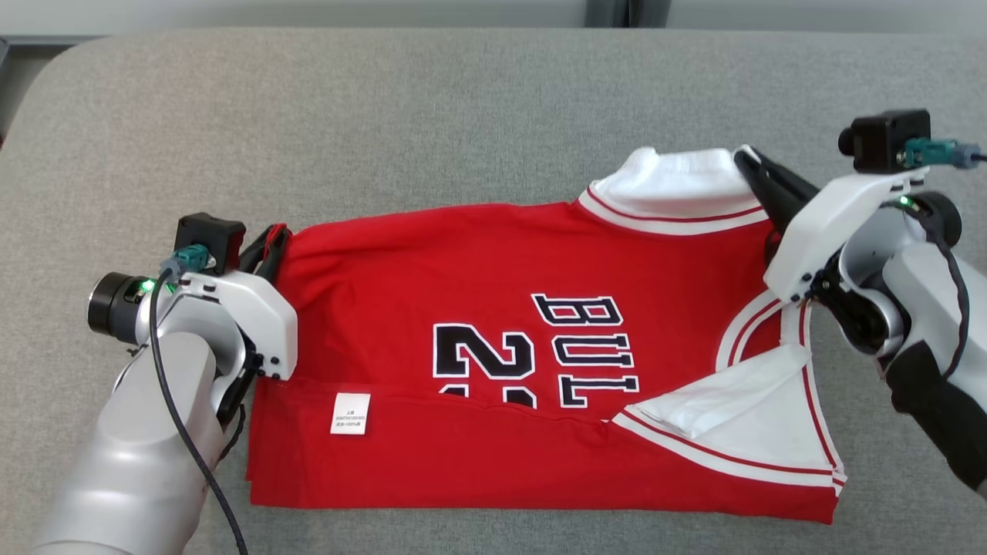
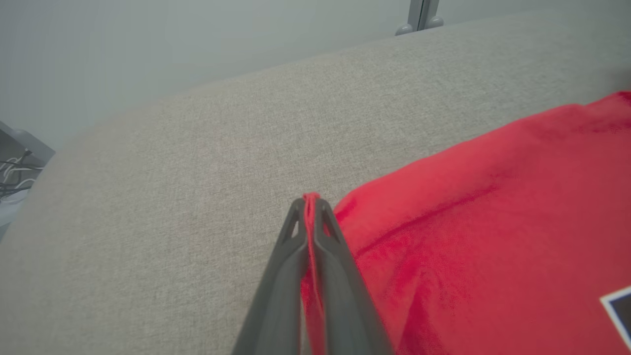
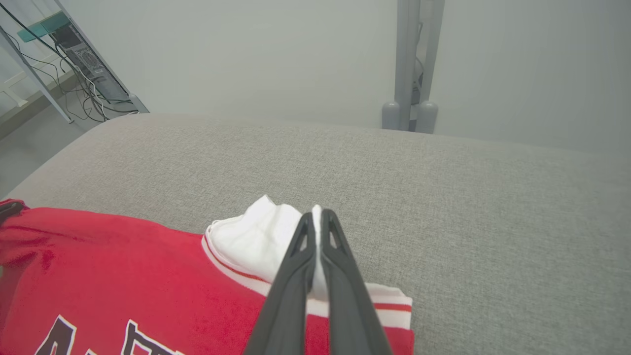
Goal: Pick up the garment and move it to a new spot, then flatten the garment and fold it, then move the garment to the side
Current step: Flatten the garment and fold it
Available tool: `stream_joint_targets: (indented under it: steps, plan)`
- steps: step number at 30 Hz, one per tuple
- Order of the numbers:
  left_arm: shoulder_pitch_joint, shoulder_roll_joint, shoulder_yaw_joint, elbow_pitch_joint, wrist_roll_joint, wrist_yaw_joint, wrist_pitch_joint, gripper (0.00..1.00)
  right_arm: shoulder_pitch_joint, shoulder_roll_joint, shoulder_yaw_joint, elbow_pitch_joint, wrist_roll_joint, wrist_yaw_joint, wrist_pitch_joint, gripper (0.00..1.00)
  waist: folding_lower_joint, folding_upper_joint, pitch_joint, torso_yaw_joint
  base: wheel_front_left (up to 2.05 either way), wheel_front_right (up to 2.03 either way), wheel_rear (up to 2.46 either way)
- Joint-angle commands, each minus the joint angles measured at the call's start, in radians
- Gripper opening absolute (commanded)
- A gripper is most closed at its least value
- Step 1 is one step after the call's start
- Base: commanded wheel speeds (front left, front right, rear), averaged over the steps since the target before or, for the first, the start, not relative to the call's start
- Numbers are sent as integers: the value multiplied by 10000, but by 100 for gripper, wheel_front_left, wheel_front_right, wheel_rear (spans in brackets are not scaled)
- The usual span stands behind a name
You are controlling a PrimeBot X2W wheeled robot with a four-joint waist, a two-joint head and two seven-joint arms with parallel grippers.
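Jersey cloth first: the garment [image 1: 432,277], a large red basketball jersey with white sleeves and white-and-red striped trim, lies spread sideways on the grey woven-fabric surface [image 1: 385,100]. It sits in the near half, toward the right edge, well apart from the far edge and the rounded far-left corner. Its hem end points to the left edge and its neck end to the right.

A long red flap along the near side is folded up over the front. A small white label [image 1: 350,414] shows on it, its print too small to read. The flap hides the lower part of the black white-edged lettering [image 1: 586,351], of which "BUL" can be read. It also cuts the number [image 1: 482,362] to a "2" and a fragment of a second digit. One white sleeve [image 1: 678,181] bunches at the garment's far right corner. The other sleeve [image 1: 740,408] lies folded at the near right.

The left gripper [image 1: 271,233] is pressed together on the far hem corner. In the left wrist view a thin ridge of red cloth is pinched between its fingers [image 2: 328,231]. The right gripper [image 1: 746,158] is likewise closed, pinching the white cloth of the far sleeve. The right wrist housing covers part of the striped trim at the neck end, and the left forearm overlaps the hem edge.

Beyond the far edge stand a grey metal post [image 3: 411,64] and a tangle of dark cables [image 3: 88,93], cut off at the picture's corner.
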Motion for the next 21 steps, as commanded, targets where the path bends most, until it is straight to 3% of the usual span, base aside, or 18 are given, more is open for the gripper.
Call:
stream_joint_targets:
  steps: [1, 14, 21]
  plan:
    - [146, 122, -38, -98, 22, 33, 15, 0, 269, -98, -38, -150, 133, 3, 66, 0, 0, -1, -182, 11, 0, 0, 0]
    - [1372, 621, -517, -1107, 277, 332, 277, 0, 2045, -353, -574, -1337, -186, 3, 713, 0, 0, -1, -978, -148, 0, 0, 0]
    - [2130, 1098, -1179, -2419, 824, 654, 757, 0, 3297, -705, -1592, -2805, -833, 3, 1718, 0, 0, -1, -1245, -133, 0, 0, 0]
